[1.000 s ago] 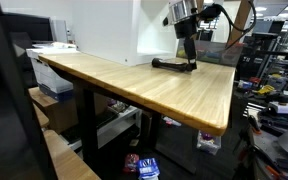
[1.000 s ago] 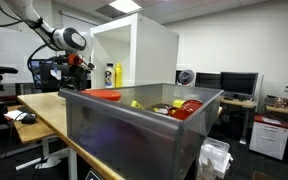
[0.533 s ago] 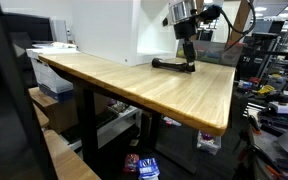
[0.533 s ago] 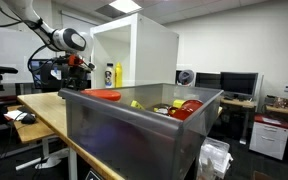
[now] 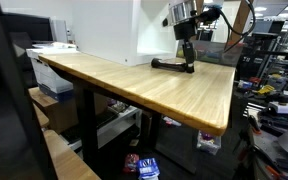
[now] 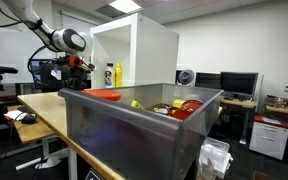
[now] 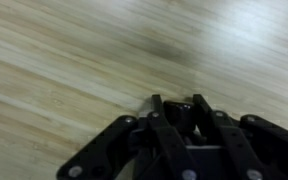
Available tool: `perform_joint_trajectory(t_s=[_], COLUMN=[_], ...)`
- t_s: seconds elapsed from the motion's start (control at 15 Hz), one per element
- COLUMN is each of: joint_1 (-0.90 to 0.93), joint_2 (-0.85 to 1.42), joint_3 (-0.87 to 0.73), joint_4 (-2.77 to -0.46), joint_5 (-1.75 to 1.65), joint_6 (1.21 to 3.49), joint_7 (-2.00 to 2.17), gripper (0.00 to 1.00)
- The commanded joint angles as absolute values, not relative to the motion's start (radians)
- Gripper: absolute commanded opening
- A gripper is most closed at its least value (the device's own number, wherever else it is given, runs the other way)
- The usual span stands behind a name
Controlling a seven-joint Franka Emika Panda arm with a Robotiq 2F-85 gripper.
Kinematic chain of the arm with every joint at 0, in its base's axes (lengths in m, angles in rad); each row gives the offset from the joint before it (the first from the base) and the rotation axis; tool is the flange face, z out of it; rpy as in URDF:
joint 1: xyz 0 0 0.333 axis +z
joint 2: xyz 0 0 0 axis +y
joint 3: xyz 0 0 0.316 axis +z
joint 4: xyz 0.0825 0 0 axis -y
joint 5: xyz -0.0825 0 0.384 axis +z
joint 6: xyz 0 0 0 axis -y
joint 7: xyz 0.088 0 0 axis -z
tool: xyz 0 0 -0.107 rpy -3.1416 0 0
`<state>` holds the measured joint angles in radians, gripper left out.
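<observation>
At the far end of the wooden table (image 5: 134,85) lies a long, flat black object (image 5: 172,65). My gripper (image 5: 187,62) points down at a slight tilt onto its right end. In the wrist view the gripper (image 7: 177,103) has its two black fingers (image 7: 156,104) drawn close on either side of a dark piece of that black object (image 7: 177,114), which fills the gap between them just above the wood. In an exterior view the gripper (image 6: 77,64) is small and far away at the left, and its jaws cannot be made out.
A tall white box (image 5: 104,25) stands on the table beside the arm, with a yellow bottle (image 6: 108,74) inside it. A grey bin (image 6: 134,135) with red and yellow items fills the foreground. Cluttered shelves and cables (image 5: 269,90) lie past the table's right edge.
</observation>
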<state>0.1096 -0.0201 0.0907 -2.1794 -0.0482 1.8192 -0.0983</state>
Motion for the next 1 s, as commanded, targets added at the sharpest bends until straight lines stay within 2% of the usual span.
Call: perform_joint_trajectory(t_s=[0.0,0.93], joint_1=[0.106,0.104], joint_2=[-0.040,-0.109], joint_3=[0.094,0.090], joint_4=[-2.201,-2.215], joint_5=[-0.064,-0.052], joint_6=[1.840,1.840], joint_7=[-0.108,-0.122], gripper=[0.09,0.09])
